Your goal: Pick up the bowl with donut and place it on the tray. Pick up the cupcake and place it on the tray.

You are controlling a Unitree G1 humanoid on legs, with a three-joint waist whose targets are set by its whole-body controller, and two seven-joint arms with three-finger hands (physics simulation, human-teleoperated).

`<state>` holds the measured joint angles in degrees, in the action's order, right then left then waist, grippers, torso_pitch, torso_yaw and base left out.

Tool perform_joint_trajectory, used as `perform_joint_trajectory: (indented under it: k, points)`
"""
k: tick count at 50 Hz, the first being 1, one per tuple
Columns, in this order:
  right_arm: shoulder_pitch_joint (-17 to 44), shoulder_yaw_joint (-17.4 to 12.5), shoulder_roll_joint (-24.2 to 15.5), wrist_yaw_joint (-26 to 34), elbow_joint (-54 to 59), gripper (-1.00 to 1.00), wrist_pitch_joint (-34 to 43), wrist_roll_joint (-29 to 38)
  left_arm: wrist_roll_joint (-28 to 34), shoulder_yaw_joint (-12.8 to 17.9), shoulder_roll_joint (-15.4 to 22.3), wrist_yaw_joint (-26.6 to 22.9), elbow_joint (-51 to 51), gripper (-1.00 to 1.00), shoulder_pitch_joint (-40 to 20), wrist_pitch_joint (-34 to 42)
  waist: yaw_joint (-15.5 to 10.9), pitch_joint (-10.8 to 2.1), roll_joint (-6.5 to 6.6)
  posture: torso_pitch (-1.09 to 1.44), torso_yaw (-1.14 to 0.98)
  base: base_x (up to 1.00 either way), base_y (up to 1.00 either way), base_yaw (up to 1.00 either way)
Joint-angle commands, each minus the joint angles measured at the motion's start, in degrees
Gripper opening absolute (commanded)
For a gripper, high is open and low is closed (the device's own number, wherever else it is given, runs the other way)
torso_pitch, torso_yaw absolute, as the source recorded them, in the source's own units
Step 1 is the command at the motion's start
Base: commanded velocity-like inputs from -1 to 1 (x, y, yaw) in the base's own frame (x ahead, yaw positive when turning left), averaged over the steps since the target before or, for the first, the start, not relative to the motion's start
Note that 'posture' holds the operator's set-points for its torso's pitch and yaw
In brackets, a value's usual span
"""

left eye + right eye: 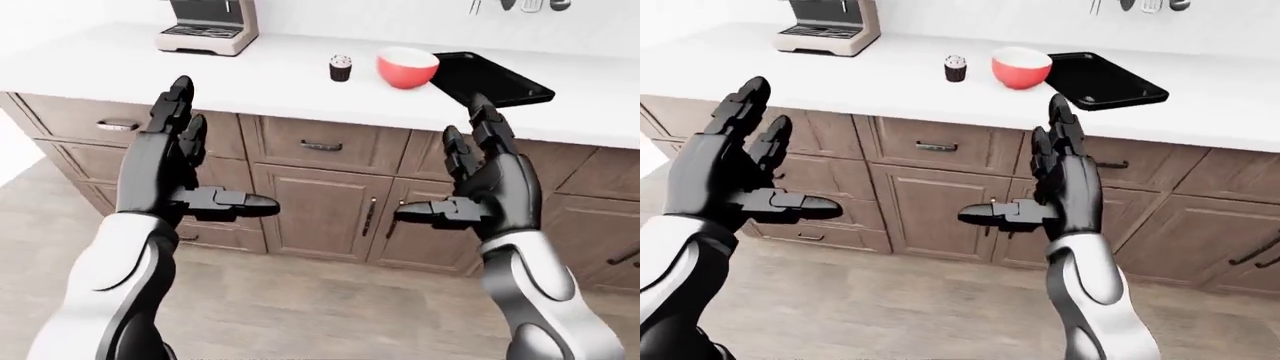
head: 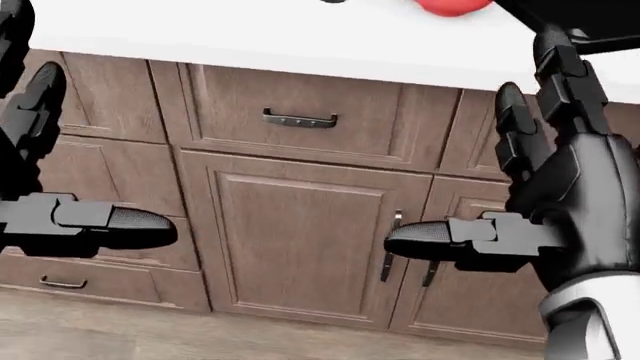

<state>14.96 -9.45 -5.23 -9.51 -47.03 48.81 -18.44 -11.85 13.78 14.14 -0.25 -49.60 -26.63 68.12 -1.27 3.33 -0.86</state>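
Observation:
A red bowl point(image 1: 407, 67) stands on the white counter point(image 1: 270, 82) near the top of the left-eye view; part of its white inside shows. A small dark cupcake point(image 1: 341, 68) stands just left of it. A black tray point(image 1: 490, 79) lies right of the bowl. My left hand point(image 1: 190, 161) and right hand point(image 1: 470, 176) are both open and empty, held up well below the counter, palms facing each other. Only the bowl's red base point(image 2: 452, 6) shows in the head view.
A coffee machine point(image 1: 208, 26) stands on the counter at top left. Brown cabinet doors and drawers point(image 1: 320, 195) run under the counter. Wooden floor point(image 1: 300, 307) lies between me and the cabinets. Utensils point(image 1: 520, 6) hang on the wall at top right.

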Motion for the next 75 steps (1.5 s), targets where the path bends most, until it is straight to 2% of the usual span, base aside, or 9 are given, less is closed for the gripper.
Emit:
perform_joint_trajectory:
  k: [1, 11, 19, 27, 32, 39, 42, 66, 75]
  points:
    - [1.4, -2.0, -0.9, -1.2, -2.9, 1.0, -2.6, -0.7, 0.1, -0.4, 0.5, -0.3, -1.0, 1.0, -2.2, -1.1, 0.8, -0.98, 0.0, 0.0, 0.0, 0.0, 0.0, 0.0]
    - [1.6, -6.6, -4.1, -4.8, -4.6, 1.0, -3.0, -4.4, 1.7, -1.4, 1.0, -1.4, -1.3, 1.0, -5.3, 1.5, 0.0, -2.06, 2.21, 0.0, 0.0, 0.07, -0.1, 0.0]
    - [1.0, -8.0, -5.3, -6.5, -4.9, 1.0, -4.1, -6.8, 2.2, -1.3, 0.9, -2.5, -2.0, 1.0, -5.9, 2.7, -0.7, -2.29, -4.73, 0.0, 0.0, 0.21, -0.21, 0.0]
    - [0.4, -8.8, -6.1, -6.8, -5.1, 1.0, -4.6, -7.9, 2.4, -1.6, 1.0, -2.7, -2.0, 1.0, -7.4, 4.1, 1.0, -1.24, 4.95, 0.0, 0.0, 0.21, -0.35, 0.0]
    - [1.1, -9.9, -6.8, -7.4, -5.6, 1.0, -3.6, -9.2, 2.7, -2.0, 1.0, -2.8, -1.8, 1.0, -7.8, 4.3, 0.3, -2.13, 4.26, 0.0, 0.0, 0.22, -0.45, 0.0]
    - [1.7, -10.8, -8.0, -8.4, -6.3, 1.0, -2.6, -10.9, 2.9, -1.9, 0.9, -3.1, -1.9, 1.0, -8.3, 4.7, -1.0, -1.49, 0.16, 0.0, 0.0, 0.26, -0.49, 0.0]
    - [2.1, -11.1, -8.5, -8.9, -6.8, 1.0, -2.0, -11.6, 2.9, -1.7, 1.0, -3.2, -1.9, 1.0, -8.9, 5.1, -1.0, -2.97, -6.13, 0.0, 0.0, 0.41, -0.48, 0.0]
    - [7.5, -12.3, -12.5, -12.4, -8.9, 1.0, 3.5, -15.9, -2.7, 3.3, 3.9, -1.2, 0.2, 1.0, -14.2, 7.7, 0.4, -0.88, 2.2, 0.0, 0.0, 0.21, -0.06, 0.0]
    - [8.3, -13.9, -14.4, -14.6, -10.3, 1.0, 5.1, -19.9, -5.5, 4.1, 5.2, 0.7, 0.5, 1.0, -14.8, 8.0, -0.3, -1.04, -0.74, 0.0, 0.0, 0.32, 0.0, 0.0]
